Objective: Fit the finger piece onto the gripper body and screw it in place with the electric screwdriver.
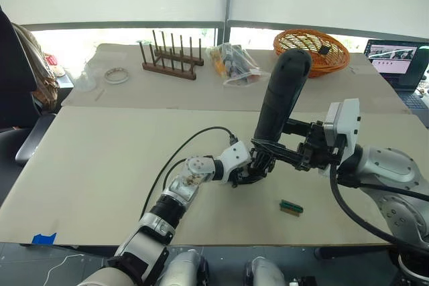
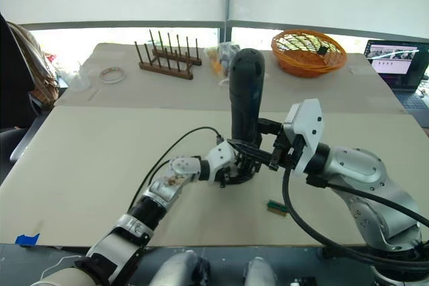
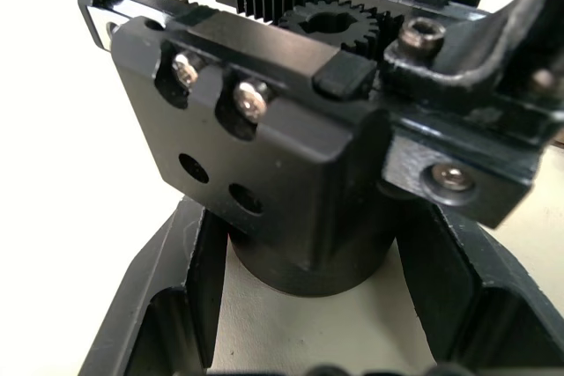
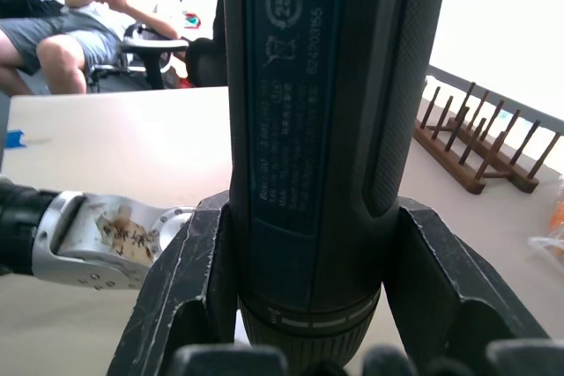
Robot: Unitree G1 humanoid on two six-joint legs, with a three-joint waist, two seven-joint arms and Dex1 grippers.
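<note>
Beige table [image 1: 100, 179], bright windows behind. My right gripper [image 4: 304, 305] clamps electric screwdriver [image 1: 281, 98] upright; left gripper [image 3: 300, 305] hugs gripper body [image 3: 264, 182] directly below tip. Finger piece unclear. I fear bit slipping off screw [image 3: 251, 99], tilt stripping head.

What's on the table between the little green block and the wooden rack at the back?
Between the green block and the wooden rack sits the gripper body, held by the left gripper, in the left eye view; beyond is bare table.

Beige table [image 1: 100, 165] with small green block [image 1: 291, 207], blue tape [image 1: 43, 238].
</note>
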